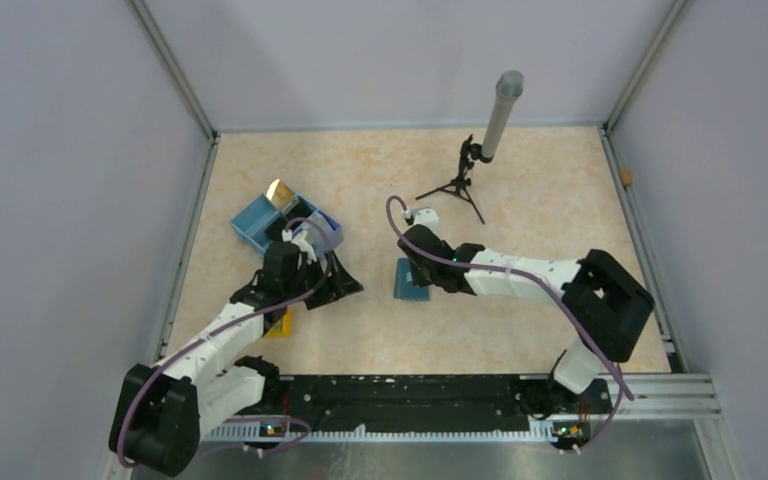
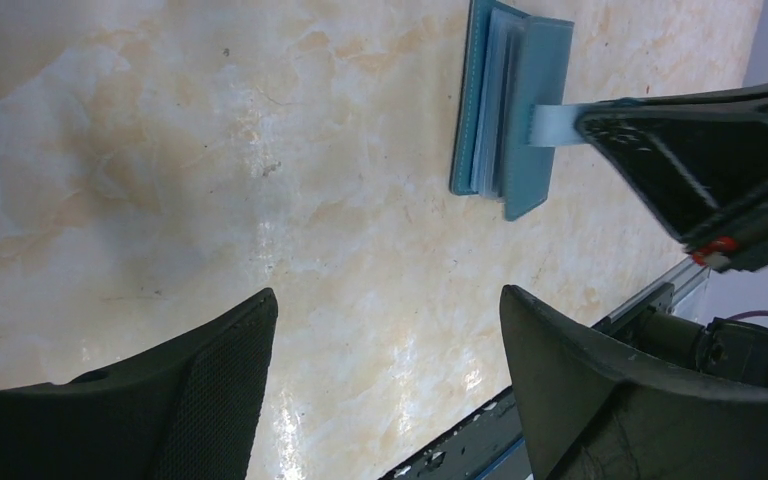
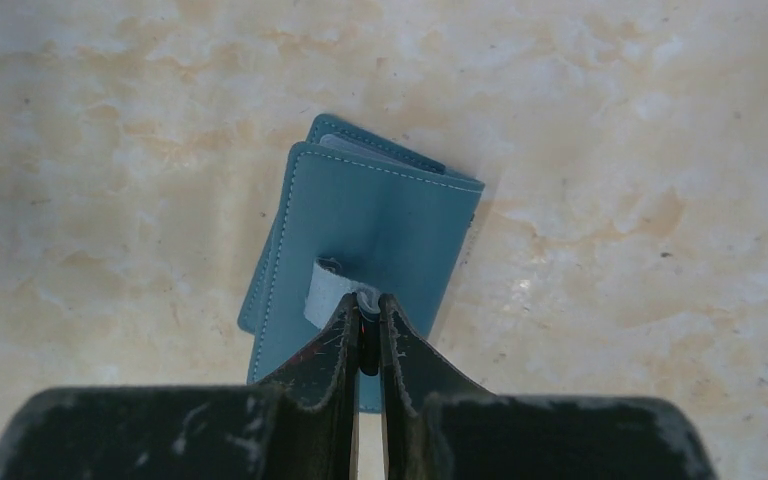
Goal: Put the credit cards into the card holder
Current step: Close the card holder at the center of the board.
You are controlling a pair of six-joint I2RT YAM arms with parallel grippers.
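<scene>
Card holder (image 3: pixel 380 215) clasp (image 3: pixel 328 295) in right claw (image 3: pixel 365 303)

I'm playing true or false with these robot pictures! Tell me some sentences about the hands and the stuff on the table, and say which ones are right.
1. The right hand pinches the little strap of the teal card holder. True.
2. The left hand is holding a gold card. False: it is open and empty. The gold card is over at the blue box.
3. The card holder sits inside the blue box. False: it lies on the table, apart from the box.
4. A small black tripod stands farther back on the table. True.
</scene>
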